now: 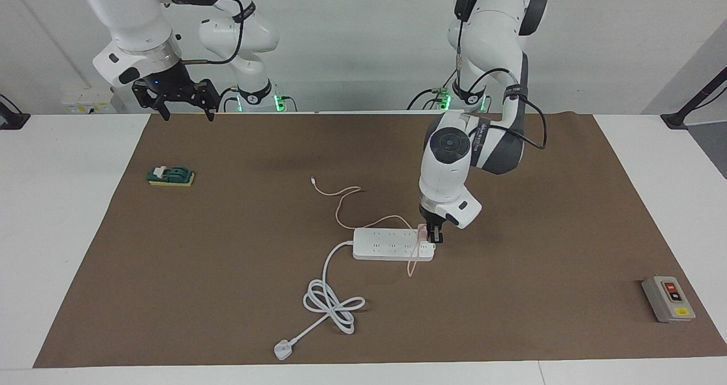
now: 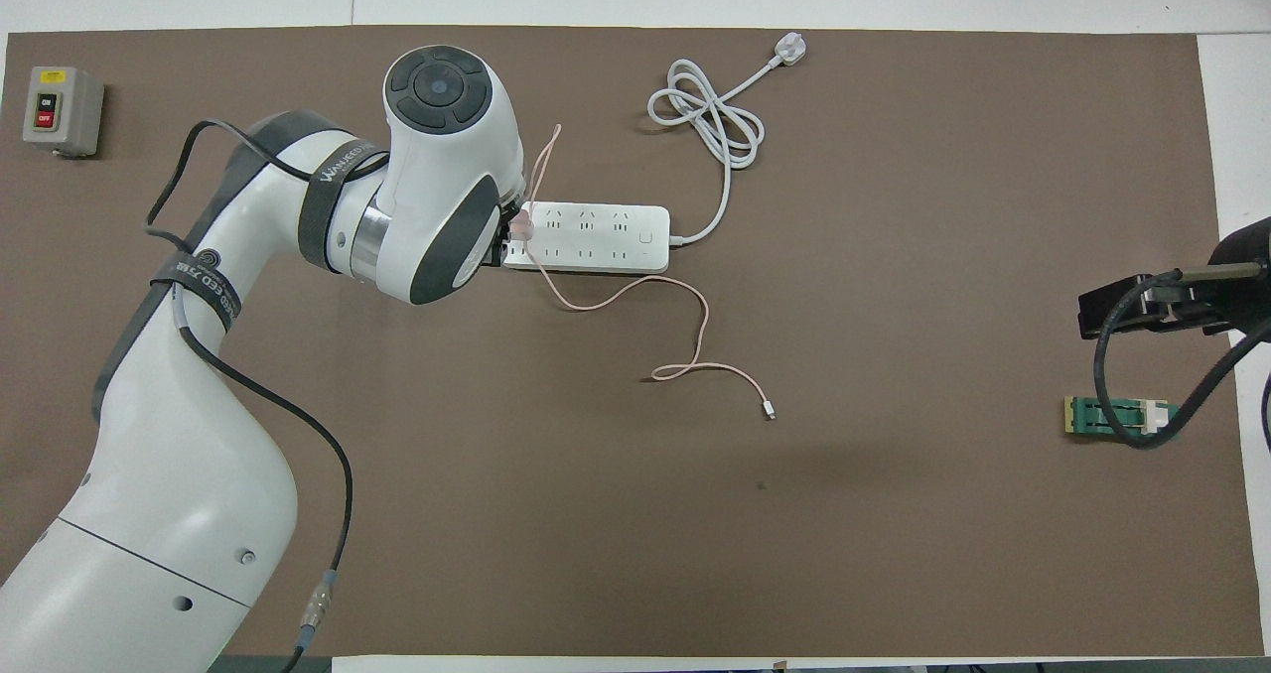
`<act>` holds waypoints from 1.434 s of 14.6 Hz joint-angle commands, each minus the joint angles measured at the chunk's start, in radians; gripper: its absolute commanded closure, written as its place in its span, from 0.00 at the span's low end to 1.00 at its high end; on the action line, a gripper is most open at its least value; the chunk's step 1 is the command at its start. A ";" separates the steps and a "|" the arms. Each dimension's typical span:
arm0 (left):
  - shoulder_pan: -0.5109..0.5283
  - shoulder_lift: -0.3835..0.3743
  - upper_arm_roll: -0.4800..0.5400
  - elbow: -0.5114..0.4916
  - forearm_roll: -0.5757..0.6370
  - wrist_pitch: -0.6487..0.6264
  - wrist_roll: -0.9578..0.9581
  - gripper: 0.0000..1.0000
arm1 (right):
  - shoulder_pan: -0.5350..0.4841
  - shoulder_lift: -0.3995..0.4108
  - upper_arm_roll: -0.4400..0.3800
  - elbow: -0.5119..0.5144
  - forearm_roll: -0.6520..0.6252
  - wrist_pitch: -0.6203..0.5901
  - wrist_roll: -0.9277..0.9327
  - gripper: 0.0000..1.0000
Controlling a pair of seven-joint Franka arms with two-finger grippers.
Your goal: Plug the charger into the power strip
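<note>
Hovering left gripper [image 1: 435, 238], jaws clamped on the charger [image 1: 423, 233], over the power strip's [image 1: 386, 244] left-arm end; next needing prongs squared to a socket and pressing down; right gripper [image 1: 183, 111] waiting, jaws wide.

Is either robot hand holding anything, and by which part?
The left gripper pinches the small pale pink cube-shaped charger by its body, over the long white power strip. The right gripper holds nothing.
</note>
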 commanded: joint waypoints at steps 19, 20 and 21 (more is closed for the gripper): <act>0.271 -0.222 -0.001 -0.029 -0.027 -0.286 0.900 1.00 | -0.011 -0.014 0.007 -0.006 0.000 -0.003 -0.028 0.00; 0.311 -0.228 -0.001 -0.029 -0.020 -0.323 0.963 1.00 | -0.011 -0.014 0.007 -0.006 0.000 -0.003 -0.028 0.00; 0.348 -0.230 -0.001 -0.032 0.002 -0.345 1.007 1.00 | -0.011 -0.014 0.007 -0.006 0.000 -0.005 -0.028 0.00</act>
